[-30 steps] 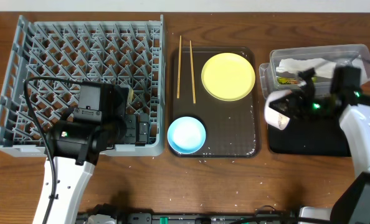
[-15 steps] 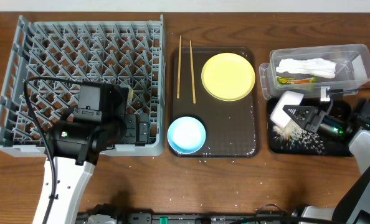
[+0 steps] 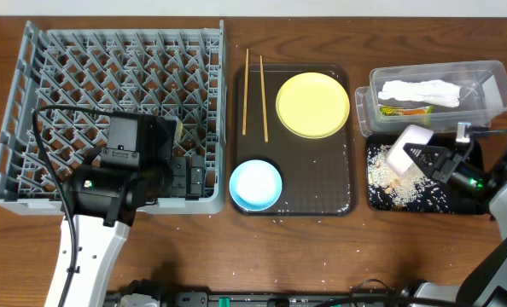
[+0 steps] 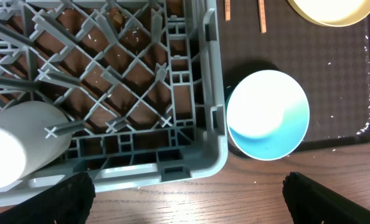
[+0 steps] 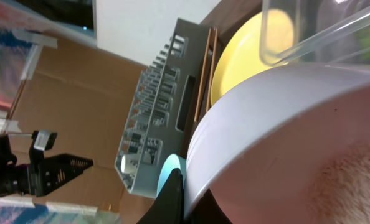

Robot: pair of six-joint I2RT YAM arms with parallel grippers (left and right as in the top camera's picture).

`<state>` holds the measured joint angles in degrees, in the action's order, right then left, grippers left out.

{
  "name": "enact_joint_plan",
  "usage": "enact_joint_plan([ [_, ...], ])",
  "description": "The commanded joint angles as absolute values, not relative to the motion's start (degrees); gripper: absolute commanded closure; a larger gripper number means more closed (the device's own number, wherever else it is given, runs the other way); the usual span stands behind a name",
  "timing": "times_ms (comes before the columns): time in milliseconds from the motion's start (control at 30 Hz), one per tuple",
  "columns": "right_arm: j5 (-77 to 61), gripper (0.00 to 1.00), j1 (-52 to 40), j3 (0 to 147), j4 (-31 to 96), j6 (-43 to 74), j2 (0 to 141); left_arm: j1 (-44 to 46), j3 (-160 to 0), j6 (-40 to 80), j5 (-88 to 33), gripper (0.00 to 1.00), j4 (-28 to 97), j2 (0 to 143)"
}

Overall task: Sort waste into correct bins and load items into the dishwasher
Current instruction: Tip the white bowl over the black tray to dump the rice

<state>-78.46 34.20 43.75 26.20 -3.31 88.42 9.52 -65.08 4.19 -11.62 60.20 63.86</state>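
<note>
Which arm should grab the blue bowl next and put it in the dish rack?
Left, likely. The left gripper is open over the dish rack corner beside the blue bowl. The right gripper is shut on the white bowl, tipped above the black tray.

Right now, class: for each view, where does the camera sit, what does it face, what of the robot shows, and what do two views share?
Overhead: fixed above the table, looking down on the dish rack and black tray; both arms show.
Left wrist: on the left arm, facing down at the rack's corner and light blue bowl; open fingertips show.
Right wrist: on the right arm, tipped sideways, close against the gripped white bowl; both fingertips show.
Shared: light blue bowl, in overhead and left wrist.
</note>
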Motion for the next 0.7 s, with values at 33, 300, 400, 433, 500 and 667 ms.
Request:
enact_joint_plan([
  [33,-86.0,0.99,35.5,43.8,26.1,-4.0,88.1,9.7,-66.6,3.6,-11.0,0.02,60.4,63.7],
  [300,-75.3,0.99,35.6,43.8,25.3,6.8,88.1,9.7,-66.6,3.6,-11.0,0.02,60.4,63.7],
  [400,-83.3,0.99,35.4,43.8,24.8,4.0,88.1,9.7,-66.6,3.6,-11.1,0.02,60.4,63.7],
  [433,-88.1,0.99,35.0,43.8,24.2,0.2,88.1,9.7,-66.6,3.6,-11.0,0.02,60.4,63.7],
  [500,-78.9,0.99,34.9,43.8,24.1,5.0,88.0,9.7,-66.6,3.6,-11.0,0.02,60.4,63.7],
  [667,-84.2,0.99,34.2,43.8,25.7,1.1,88.0,9.7,-66.6,3.6,-11.0,0.02,60.4,63.7],
])
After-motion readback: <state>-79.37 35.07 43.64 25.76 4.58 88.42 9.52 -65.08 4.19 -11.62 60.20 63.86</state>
